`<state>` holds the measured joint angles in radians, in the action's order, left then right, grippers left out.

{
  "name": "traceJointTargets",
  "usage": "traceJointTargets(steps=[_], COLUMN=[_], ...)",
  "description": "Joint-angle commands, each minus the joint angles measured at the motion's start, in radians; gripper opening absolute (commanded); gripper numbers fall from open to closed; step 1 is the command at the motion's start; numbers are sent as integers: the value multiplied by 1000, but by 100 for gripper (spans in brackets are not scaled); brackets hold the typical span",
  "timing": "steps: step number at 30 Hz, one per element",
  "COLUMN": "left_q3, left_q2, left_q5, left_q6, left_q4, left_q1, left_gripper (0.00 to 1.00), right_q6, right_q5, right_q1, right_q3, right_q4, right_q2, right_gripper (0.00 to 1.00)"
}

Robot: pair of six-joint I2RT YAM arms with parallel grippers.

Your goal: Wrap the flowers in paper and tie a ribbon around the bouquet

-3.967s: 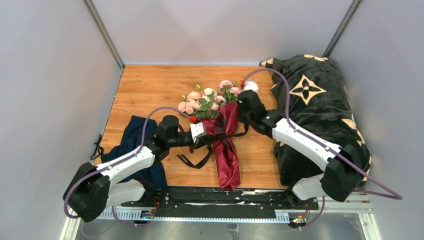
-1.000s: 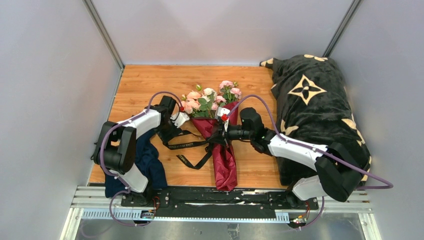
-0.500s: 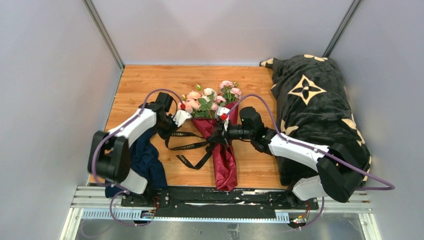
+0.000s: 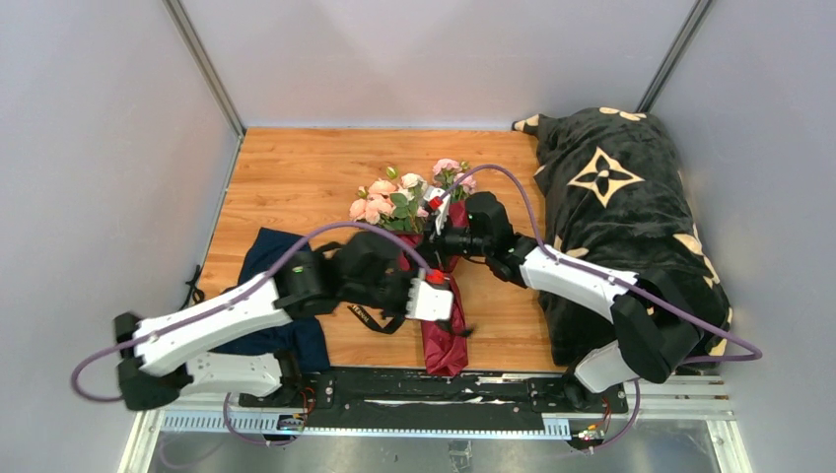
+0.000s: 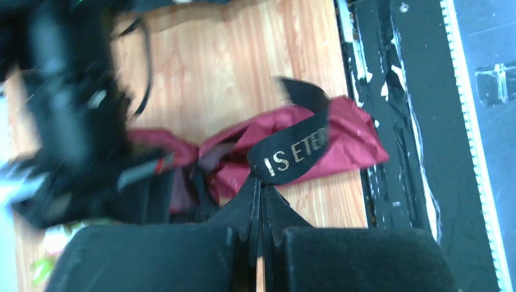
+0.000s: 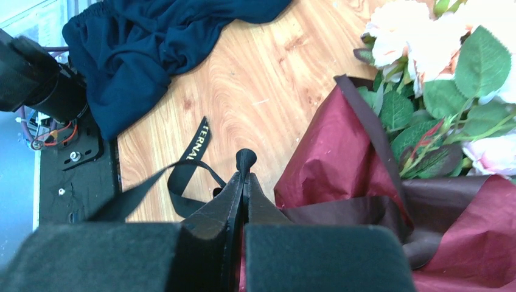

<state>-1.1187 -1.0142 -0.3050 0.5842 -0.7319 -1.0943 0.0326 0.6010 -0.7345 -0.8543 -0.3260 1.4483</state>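
Left gripper (image 4: 435, 300) swung across to the bouquet's (image 4: 446, 343) lower end, clamped on ribbon (image 5: 291, 156). Right gripper (image 4: 446, 236) pinches ribbon at neck. Flowers (image 4: 394, 204) wrapped in paper (image 5: 347, 137), lying on the table (image 4: 296, 168); knot judged unfinished.

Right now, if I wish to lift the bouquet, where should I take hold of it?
Grip the bouquet at its paper-wrapped stems, below the flowers, coming from above with the jaws across it. It lies flat on the table, slim there; the blooms would probably crush.
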Motion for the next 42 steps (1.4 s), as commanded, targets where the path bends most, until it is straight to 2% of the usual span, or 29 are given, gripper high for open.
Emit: traceJointTargets(steps=[1,5,9,11,14,15,16,18,21,23,25,27,30,34,37,39,40,41,42], left_q3=[-70,-104,-101,-95,-23,11,33,39,19,28,75,147,258,365,405,435,447,460,464], left_q2=[-163,-265,-347,-373,-339,-313,-279,-209,-92,-4,61,107,146,152,146,155,164,169,173], left_q5=[45,4,125,152,109,113,126,185,248,234,143,1,-163,-193,-154,-103,-89,-67,-56], left_q6=[51,118,178,160,165,170,160,128,5,-169,-303,-349,-360,-505,-534,-543,-540,-535,-526], left_q4=[158,230,473,539,527,523,516,469,376,335,309,293,333,437,444,461,472,478,479], left_q1=[-131,-170,-170,-170,-170,-170,-170,-169,-120,11,207,393,549,713,795,823,833,840,841], left_gripper=[0,0,0,2,53,65,73,78,78,69,60,57,56,55,56,56,56,56,56], right_q6=[-27,-74,-126,-133,-144,-149,-152,-159,-161,-143,-113,-107,-154,-253,-332,-383,-408,-440,-449], right_q5=[0,24,38,43,74,86,95,101,101,102,98,93,106,52,10,-29,-57,-84,-97], right_q1=[22,40,48,55,63,63,63,63,63,60,47,23,-13,-57,-113,-154,-171,-189,-193], right_q3=[-91,-137,-166,-173,-171,-170,-172,-175,-179,-181,-178,-174,-174,-196,-257,-292,-313,-341,-370], right_q4=[81,136,202,223,236,239,243,257,265,256,225,202,192,200,278,317,362,423,456], right_q2=[26,32,23,21,19,19,21,25,30,29,25,22,25,76,157,210,233,256,275], right_gripper=[0,0,0,0,0,0,0,0,0,0,0,0,0,0,1,8,18,39,49])
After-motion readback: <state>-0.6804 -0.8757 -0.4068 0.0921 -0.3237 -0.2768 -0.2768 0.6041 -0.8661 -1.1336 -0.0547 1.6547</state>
